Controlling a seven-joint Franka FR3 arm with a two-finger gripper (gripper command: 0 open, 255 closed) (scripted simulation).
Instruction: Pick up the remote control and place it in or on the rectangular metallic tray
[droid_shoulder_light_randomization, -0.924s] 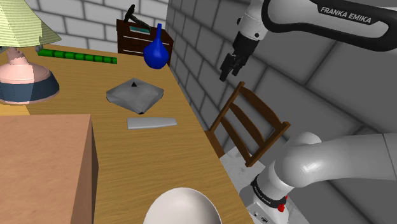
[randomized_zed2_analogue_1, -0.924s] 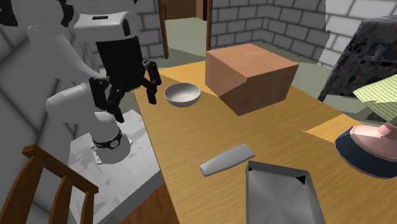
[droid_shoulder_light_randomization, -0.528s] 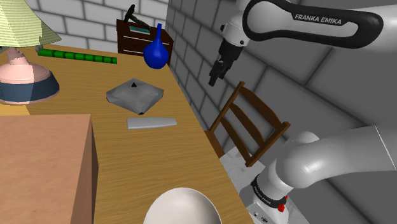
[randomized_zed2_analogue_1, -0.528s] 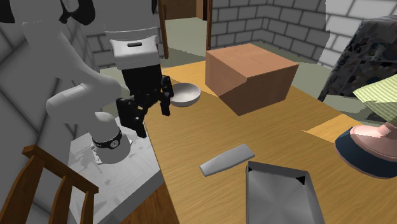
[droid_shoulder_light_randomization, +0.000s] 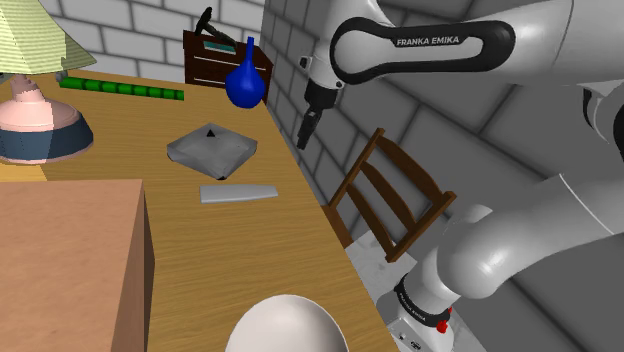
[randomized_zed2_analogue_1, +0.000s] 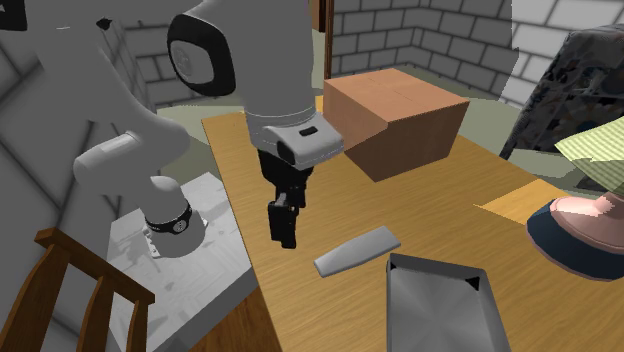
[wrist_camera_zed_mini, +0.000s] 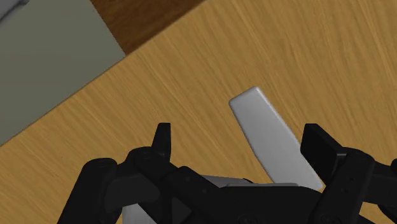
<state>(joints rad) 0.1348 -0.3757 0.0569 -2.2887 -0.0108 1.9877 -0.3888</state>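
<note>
Near the table's (droid_shoulder_light_randomization: 120, 150) long edge on the chair's (droid_shoulder_light_randomization: 390, 195) side, the grey remote control (droid_shoulder_light_randomization: 238, 193) lay flat on the wood, just beside the rectangular grey tray (droid_shoulder_light_randomization: 190, 155) but not touching it. A strip of bare table showed between the two. The tray sat farther along that edge, toward the corner with the blue vase (droid_shoulder_light_randomization: 245, 85).

Over the last second the arm had swung in from beyond the table's edge, where it hung beside the stand. It had carried the gripper (droid_shoulder_light_randomization: 304, 138) over the wood. In the second exterior view the gripper (randomized_zed2_analogue_1: 283, 235) now pointed down just inside that edge, on the remote control's (randomized_zed2_analogue_1: 357, 250) side away from the tray (randomized_zed2_analogue_1: 440, 305). The brown box (randomized_zed2_analogue_1: 395, 120) stood well apart from both, toward the table's far side.

From the hand's own camera the gripper (wrist_camera_zed_mini: 240, 135) was spread wide with nothing in it. The remote control (wrist_camera_zed_mini: 270, 137) ran lengthwise up between the two fingers, closer to one of them and touched by neither.

So the approach looked mostly done, while the grasp had not begun. The hand appeared to be above the table rather than at it. Judging by the offset, it needed a small shift to centre the remote control, then a descent. The remote control was thin and flat, so the fingertips would likely have to come right down to the wood to catch its long sides.
</note>
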